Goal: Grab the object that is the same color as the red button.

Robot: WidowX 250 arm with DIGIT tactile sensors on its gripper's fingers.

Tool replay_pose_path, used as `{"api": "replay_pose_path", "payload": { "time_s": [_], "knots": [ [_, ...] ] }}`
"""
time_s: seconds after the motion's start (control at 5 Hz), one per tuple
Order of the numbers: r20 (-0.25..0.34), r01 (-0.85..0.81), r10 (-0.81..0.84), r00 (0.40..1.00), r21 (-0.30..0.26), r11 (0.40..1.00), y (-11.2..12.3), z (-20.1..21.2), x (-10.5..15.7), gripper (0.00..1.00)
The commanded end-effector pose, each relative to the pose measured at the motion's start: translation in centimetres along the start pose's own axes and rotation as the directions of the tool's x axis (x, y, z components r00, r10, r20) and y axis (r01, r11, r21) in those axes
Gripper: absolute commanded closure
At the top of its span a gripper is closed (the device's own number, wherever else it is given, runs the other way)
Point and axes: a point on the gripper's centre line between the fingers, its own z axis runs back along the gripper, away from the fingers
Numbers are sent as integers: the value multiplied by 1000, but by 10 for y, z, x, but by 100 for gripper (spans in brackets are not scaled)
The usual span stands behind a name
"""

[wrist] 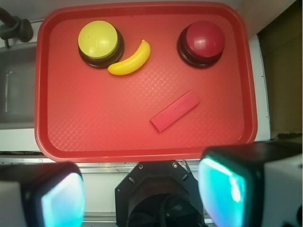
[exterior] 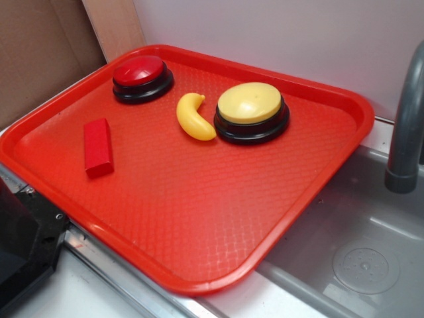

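A small red rectangular block (exterior: 98, 147) lies flat on the left part of the red tray (exterior: 199, 218); in the wrist view the block (wrist: 174, 111) lies slanted right of the tray's middle. The red button (exterior: 140, 77) with a black base stands at the tray's far left corner; it also shows in the wrist view (wrist: 202, 42). My gripper (wrist: 142, 196) is open and empty, high above the tray's near edge, well away from the block. Its fingers (wrist: 222, 189) frame the robot's black base. The gripper itself is out of the exterior view.
A yellow button (exterior: 251, 111) on a black base and a yellow banana (exterior: 193, 116) lie at the tray's far side. A grey sink (exterior: 358, 252) with a grey faucet (exterior: 404, 126) is to the right. The black robot base (exterior: 23, 245) sits at the lower left.
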Motion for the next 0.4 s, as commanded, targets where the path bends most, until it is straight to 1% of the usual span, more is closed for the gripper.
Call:
{"api": "replay_pose_path", "payload": {
  "time_s": [0.0,0.2],
  "knots": [
    [0,0,0,1000,0,1000,0,0,0,0],
    [48,-246,246,968,0,969,17,-25,13,0]
  ]
}}
